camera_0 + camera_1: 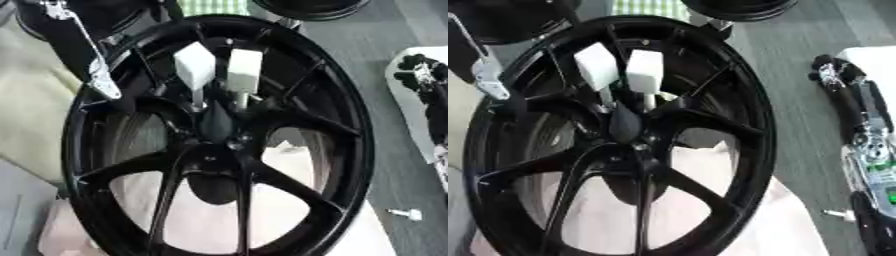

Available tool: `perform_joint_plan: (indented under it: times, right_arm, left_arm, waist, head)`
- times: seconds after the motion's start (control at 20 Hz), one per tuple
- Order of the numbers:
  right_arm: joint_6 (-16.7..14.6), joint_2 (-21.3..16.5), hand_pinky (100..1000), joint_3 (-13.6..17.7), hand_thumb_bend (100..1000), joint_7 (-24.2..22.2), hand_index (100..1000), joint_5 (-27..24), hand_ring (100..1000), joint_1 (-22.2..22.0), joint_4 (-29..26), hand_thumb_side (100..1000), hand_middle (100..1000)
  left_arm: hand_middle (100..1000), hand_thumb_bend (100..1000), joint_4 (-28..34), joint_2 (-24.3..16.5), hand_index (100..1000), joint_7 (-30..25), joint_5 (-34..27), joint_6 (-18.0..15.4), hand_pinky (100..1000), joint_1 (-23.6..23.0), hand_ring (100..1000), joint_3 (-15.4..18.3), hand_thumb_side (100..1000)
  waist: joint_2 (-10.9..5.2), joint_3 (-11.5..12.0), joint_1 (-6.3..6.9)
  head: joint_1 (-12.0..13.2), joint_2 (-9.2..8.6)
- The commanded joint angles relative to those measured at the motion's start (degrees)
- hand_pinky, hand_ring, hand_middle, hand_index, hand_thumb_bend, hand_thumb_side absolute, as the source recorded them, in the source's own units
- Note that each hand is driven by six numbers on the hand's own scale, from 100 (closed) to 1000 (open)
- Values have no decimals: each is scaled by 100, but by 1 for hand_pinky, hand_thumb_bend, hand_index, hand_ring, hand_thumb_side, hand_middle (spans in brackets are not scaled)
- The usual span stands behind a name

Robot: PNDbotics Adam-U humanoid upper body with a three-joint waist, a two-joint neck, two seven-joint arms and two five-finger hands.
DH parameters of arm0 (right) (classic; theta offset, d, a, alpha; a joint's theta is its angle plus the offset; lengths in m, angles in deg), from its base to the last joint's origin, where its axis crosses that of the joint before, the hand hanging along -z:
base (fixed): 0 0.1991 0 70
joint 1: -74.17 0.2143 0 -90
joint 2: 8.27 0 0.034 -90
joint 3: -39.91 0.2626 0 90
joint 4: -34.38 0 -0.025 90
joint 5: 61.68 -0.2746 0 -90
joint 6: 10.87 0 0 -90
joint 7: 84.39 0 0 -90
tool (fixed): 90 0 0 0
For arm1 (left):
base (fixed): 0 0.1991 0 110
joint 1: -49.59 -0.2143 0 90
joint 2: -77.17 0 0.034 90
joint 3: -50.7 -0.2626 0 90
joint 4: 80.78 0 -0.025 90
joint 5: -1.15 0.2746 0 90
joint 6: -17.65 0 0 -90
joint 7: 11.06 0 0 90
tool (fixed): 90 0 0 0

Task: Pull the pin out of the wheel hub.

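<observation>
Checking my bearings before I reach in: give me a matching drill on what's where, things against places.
Things:
1. wheel
2. white-headed pins
3. small white piece
4. right hand

Places:
a. on the grey floor, lower right
b. black, fills the middle of the view
c. sticking out of the hub, above centre
d. near the right edge, apart from the rim

Pairs: 1-b, 2-c, 3-a, 4-d

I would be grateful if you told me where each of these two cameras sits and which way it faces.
Left eye view: in the robot's head, looking down at the black wheel; the right arm shows at the right edge.
Right eye view: beside it in the head, looking the same way; the right arm fills more of the right side.
Shared: the wheel and two white pins at its hub; the robot's right hand can be made out at the right edge.
</observation>
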Motion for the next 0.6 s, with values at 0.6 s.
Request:
perform_joint_plan:
  times: [0.6]
  right_arm:
    - [-14,-134,896,19,141,-26,763,42,770,59,-131,678,723]
  left_arm:
    - [720,994,574,-532,824,51,-830,-896,779,-129,699,411,284]
  waist:
    - [-103,26,-9]
  head:
    - [-1,56]
